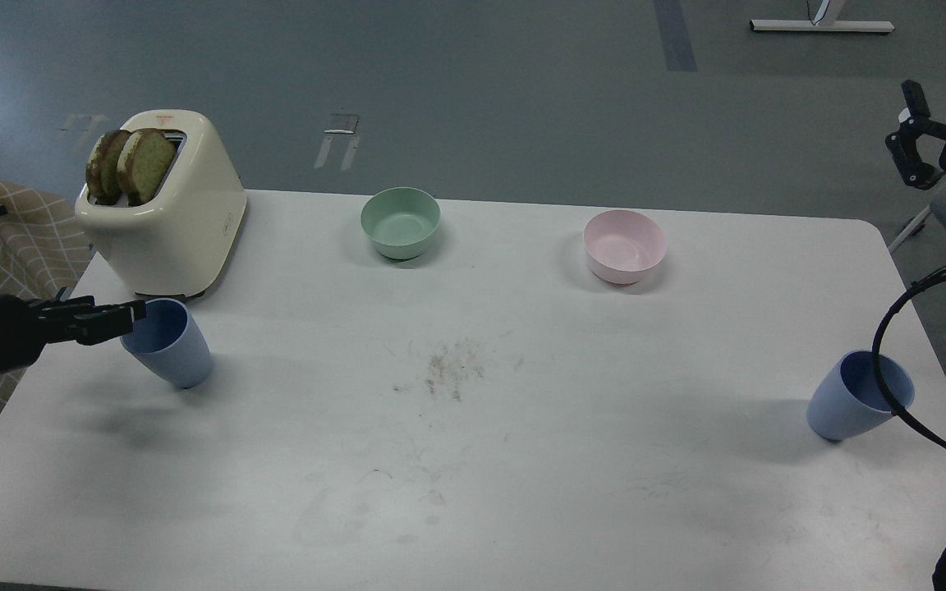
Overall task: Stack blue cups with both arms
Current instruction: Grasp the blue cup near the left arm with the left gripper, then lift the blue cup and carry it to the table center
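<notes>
Plastic of this thin, matte kind looks light and stiff but easy to tip, so each blue cup is best pinched over its rim or around the wider upper wall: the right cup [857, 400] stands near the desk's [473, 460] right edge, the left cup [167, 343] near the left edge just before the toaster [163, 205]. The left end effector [130, 315] reaches the left cup's rim, fingers narrow, but whether it grips the wall I cannot tell. Farther back, the right end effector [916, 135] hangs beyond the far right corner, well apart from its cup, jaws seemingly spread, its arm mostly cut off.
</notes>
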Action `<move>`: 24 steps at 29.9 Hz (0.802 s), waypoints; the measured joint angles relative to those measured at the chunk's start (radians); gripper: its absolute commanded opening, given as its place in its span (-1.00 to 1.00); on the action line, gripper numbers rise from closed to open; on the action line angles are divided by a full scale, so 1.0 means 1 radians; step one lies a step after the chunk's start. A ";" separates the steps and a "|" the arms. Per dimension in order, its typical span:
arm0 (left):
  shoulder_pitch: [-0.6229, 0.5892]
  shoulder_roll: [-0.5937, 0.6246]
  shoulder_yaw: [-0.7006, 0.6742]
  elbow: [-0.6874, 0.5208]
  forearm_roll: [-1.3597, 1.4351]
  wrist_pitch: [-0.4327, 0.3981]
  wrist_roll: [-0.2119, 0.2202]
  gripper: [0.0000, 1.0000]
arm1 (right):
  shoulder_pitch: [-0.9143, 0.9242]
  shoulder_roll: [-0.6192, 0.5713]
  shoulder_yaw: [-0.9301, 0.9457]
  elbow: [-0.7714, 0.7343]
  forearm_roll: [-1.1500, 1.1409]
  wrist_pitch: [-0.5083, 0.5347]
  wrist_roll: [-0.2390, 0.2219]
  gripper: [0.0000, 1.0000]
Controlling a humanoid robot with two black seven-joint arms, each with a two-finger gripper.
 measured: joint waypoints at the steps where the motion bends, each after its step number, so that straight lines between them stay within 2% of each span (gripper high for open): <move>1: 0.000 -0.002 0.012 0.004 0.000 0.000 -0.001 -0.22 | 0.000 0.000 0.000 0.000 0.000 0.000 0.000 1.00; 5: -0.005 -0.016 0.039 0.026 0.000 0.000 -0.019 -0.34 | 0.000 0.001 0.000 -0.001 0.000 0.000 0.000 1.00; 9: -0.008 -0.029 0.041 0.031 0.000 0.000 -0.025 -0.88 | 0.000 0.001 0.000 -0.002 0.000 0.000 0.000 1.00; 11: -0.010 -0.030 0.042 0.032 0.000 0.000 -0.025 -1.00 | 0.000 0.001 0.000 -0.004 0.000 0.000 0.000 1.00; 20: -0.023 -0.024 0.042 0.028 -0.003 0.000 -0.030 -1.00 | -0.007 0.001 -0.002 -0.006 0.000 0.000 0.000 1.00; 24: -0.084 -0.020 0.042 0.004 0.000 -0.033 -0.035 -1.00 | -0.017 0.001 0.000 -0.005 0.000 0.000 0.000 1.00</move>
